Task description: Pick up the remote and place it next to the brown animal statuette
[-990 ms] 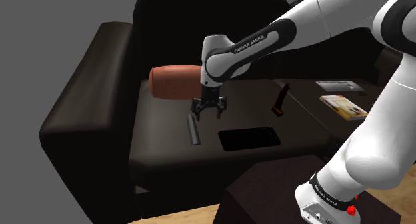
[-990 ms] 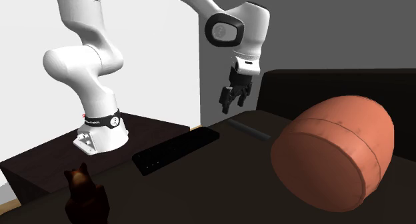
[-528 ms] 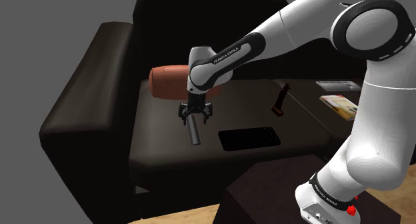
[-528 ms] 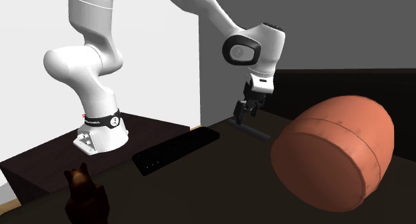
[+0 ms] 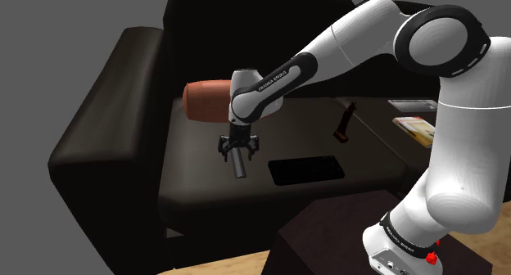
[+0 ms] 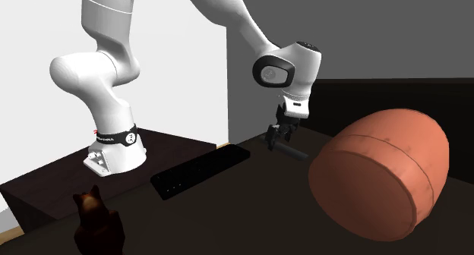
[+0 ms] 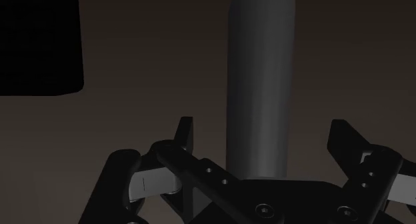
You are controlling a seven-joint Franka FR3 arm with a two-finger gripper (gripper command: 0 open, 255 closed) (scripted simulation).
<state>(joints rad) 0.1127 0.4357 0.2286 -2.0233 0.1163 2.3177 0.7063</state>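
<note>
- The grey remote [image 5: 240, 168] lies on the dark sofa seat [image 5: 196, 179], just left of centre in the shoulder view, below the reddish bolster [image 5: 209, 100].
- My gripper [image 7: 263, 129] sits low over one end of it. The fingers are spread wide, one on each side of the bar, clasping nothing.
- I'd centre up, sink until the pads flank its sides, close across the narrow width, then lift straight.
- The brown statuette [image 6: 96, 215] stands in the second exterior view's lower left, in front of the black slab [image 6: 201, 170], so I'd carry high over that.

My shoulder view's centre holds a reddish bolster [image 5: 205, 101] on a dark sofa [image 5: 98, 142]. A flat black slab [image 5: 306, 169] lies lower right.
</note>
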